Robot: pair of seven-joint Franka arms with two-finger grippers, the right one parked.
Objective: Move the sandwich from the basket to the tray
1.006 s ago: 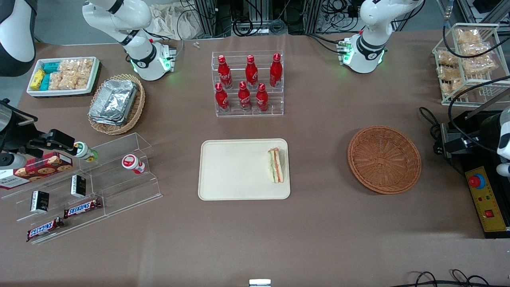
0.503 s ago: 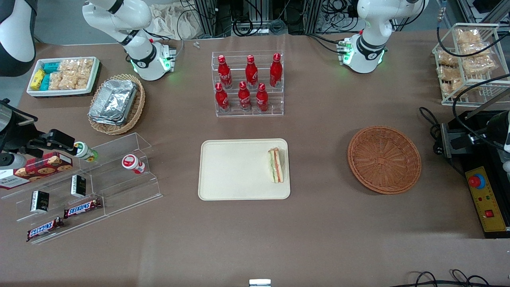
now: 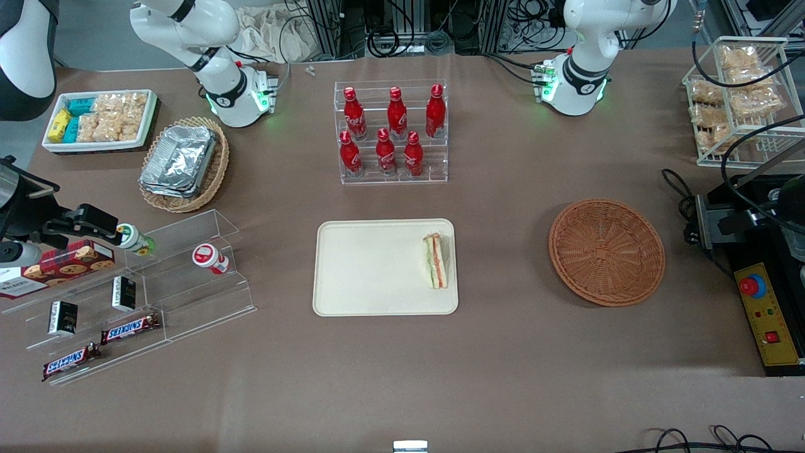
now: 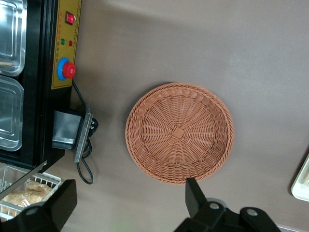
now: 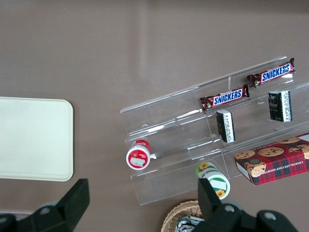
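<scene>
the tray [image 3: 377, 267] lies flat near the middle of the table, and the sandwich [image 3: 438, 260] rests on it along the edge that faces the basket [image 3: 606, 251], its orange and green layers showing. the basket sits toward the working arm's end of the table, well apart from the tray, with only bare wicker showing inside — the left wrist view looks straight down into it [image 4: 179, 132] and shows the same. the gripper [image 4: 128, 203] hangs high above the table beside the basket, over the strip between the basket and the black control box [image 3: 768, 313], with its two fingers [image 4: 195, 195] spread wide apart and nothing between them. in the front view the gripper itself cannot be made out among the dark parts at that end. the control box carries a red button [image 4: 68, 70] — a cable [image 4: 86, 164] loops on the table just beside it. farther from the front camera than the tray stands a clear rack of red bottles [image 3: 391, 131].
</scene>
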